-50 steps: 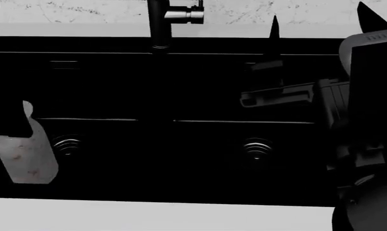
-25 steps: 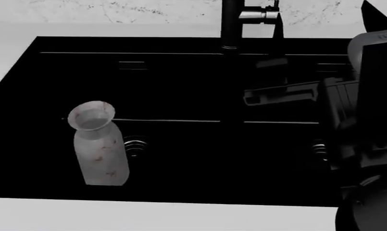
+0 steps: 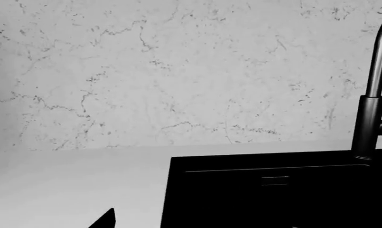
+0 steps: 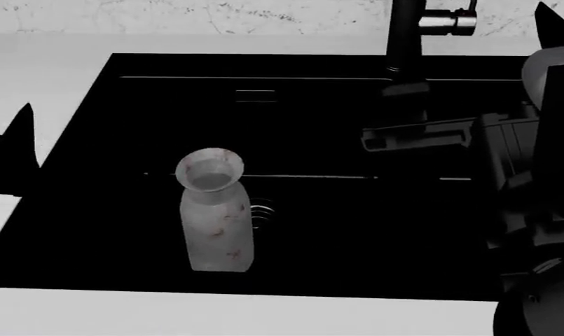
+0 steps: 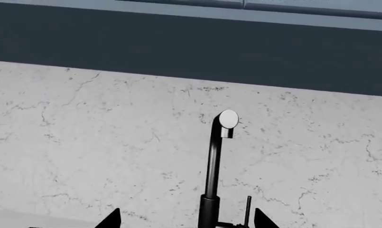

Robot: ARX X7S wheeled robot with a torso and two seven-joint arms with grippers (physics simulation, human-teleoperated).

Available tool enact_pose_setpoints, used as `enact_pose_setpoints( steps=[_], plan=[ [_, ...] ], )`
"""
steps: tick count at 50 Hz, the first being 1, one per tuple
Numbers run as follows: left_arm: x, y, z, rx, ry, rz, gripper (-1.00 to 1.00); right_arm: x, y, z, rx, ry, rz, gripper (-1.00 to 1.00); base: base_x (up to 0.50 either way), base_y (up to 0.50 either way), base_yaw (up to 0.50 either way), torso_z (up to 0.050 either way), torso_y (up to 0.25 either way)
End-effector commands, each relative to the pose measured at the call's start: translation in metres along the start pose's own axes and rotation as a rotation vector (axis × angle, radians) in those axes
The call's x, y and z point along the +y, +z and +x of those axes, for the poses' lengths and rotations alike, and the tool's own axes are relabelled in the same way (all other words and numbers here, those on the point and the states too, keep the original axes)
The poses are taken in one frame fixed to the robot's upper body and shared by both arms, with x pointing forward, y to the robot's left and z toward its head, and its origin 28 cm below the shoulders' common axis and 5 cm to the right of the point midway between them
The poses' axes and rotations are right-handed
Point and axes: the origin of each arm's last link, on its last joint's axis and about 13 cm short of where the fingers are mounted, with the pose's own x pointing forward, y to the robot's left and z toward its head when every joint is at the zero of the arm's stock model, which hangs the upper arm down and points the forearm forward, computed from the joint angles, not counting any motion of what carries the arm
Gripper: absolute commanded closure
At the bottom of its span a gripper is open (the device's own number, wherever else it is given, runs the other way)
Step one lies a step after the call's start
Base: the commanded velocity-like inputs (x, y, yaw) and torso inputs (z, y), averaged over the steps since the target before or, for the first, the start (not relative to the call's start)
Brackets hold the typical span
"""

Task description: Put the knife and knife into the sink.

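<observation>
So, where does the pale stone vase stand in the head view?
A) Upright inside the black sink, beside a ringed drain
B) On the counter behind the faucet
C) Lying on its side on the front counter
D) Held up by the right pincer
A: the vase stands upright on the floor of the sink, with a ringed drain just beside it, and nothing grips it.

The vase is standing upright in the sink, left of centre, just beside a drain on its right. The faucet is rising from the sink's back rim, right of the vase. The right arm is reaching over the sink's right part. The counter is lying in front.
</observation>
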Motion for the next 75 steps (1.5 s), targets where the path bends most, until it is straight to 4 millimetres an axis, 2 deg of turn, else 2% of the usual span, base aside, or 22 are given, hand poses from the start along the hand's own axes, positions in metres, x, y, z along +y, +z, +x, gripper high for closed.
enact_pose_setpoints(
  steps=[1,8,16,19,22,29,43,50,55,65,71,75],
  plan=[
    [0.0,0.001,0.0,0.005,-0.005,-0.001,-1.0,-0.001,0.001,-0.001,-0.002,-0.009,0.003,-1.0,0.0,0.0,0.0,0.0,0.0],
    [0.008,0.009,-0.004,0.051,-0.001,0.023,-1.0,-0.001,0.002,0.0,-0.005,-0.001,-0.002,-1.0,0.0,0.0,0.0,0.0,0.0],
    [0.042,0.05,-0.017,0.138,0.069,0.031,-1.0,-0.004,-0.004,-0.002,-0.004,-0.003,0.009,-1.0,0.0,0.0,0.0,0.0,0.0],
    [0.053,0.055,-0.023,0.192,0.078,0.081,-1.0,-0.004,-0.005,-0.002,-0.004,-0.001,0.009,-1.0,0.0,0.0,0.0,0.0,0.0],
    [0.062,0.054,-0.028,0.215,0.097,0.059,-1.0,-0.004,-0.006,-0.003,-0.008,0.001,0.012,-1.0,0.0,0.0,0.0,0.0,0.0],
    [0.086,0.037,-0.046,0.324,0.107,0.019,-1.0,-0.003,-0.008,-0.003,-0.003,0.008,0.011,-1.0,0.0,0.0,0.0,0.0,0.0],
    [0.106,0.026,-0.06,0.424,0.137,-0.005,-1.0,-0.002,-0.008,-0.001,0.002,0.018,0.011,-1.0,0.0,0.0,0.0,0.0,0.0],
    [0.119,0.026,-0.06,0.437,0.147,-0.038,-1.0,-0.002,-0.008,-0.002,0.004,0.02,0.008,-1.0,0.0,0.0,0.0,0.0,0.0],
    [0.124,0.035,-0.057,0.442,0.136,-0.044,-1.0,0.0,-0.007,-0.001,0.003,0.027,0.007,-1.0,0.0,0.0,0.0,0.0,0.0],
    [0.128,0.061,-0.034,0.451,0.159,-0.024,-1.0,0.001,-0.007,0.0,0.0,0.036,0.007,-1.0,0.0,0.0,0.0,0.0,0.0],
    [0.127,0.065,-0.022,0.463,0.127,-0.001,-1.0,0.002,-0.008,0.001,0.003,0.041,0.007,-1.0,0.0,0.0,0.0,0.0,0.0],
    [0.125,0.061,-0.018,0.475,0.105,-0.002,-1.0,0.003,-0.009,0.002,0.005,0.045,0.009,-1.0,0.0,0.0,0.0,0.0,0.0]
  ],
)
